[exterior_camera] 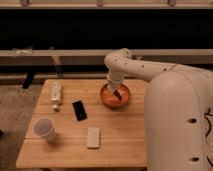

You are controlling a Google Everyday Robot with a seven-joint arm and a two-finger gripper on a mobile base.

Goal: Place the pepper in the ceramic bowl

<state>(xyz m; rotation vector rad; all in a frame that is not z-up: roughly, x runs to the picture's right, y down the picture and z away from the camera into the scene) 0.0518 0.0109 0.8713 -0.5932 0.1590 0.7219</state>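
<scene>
Evidently at the placing step itself, judging by the layout on the pale wooden slatted table (120, 145).

Starting at the left: near the front corner, a white plastic cup (44, 129), upright, with nothing to be made out inside. Just behind it, a small white bottle-like object (56, 95), lying lengthwise. Further right, a flat black rectangular phone (79, 110), and nearer the front edge, a pale flat rectangular block (93, 137). All four well apart from the target and out of the way.

Then, right of centre toward the back, the round shallow orange-red glossy ceramic bowl (116, 96). Reaching down over it from the white arm (135, 67), the claw (117, 94), its tip well above the rim. Cannot tell whether clenched or released. Cannot separate the small dark red pepper from the dark tip either; nowhere to be seen on the table, so probably at the claw, inside or just above the bowl.

Next, by this reading: letting go over the bowl's middle, then lifting straight up, clear of the rim, without nudging the bowl toward the table edge.
</scene>
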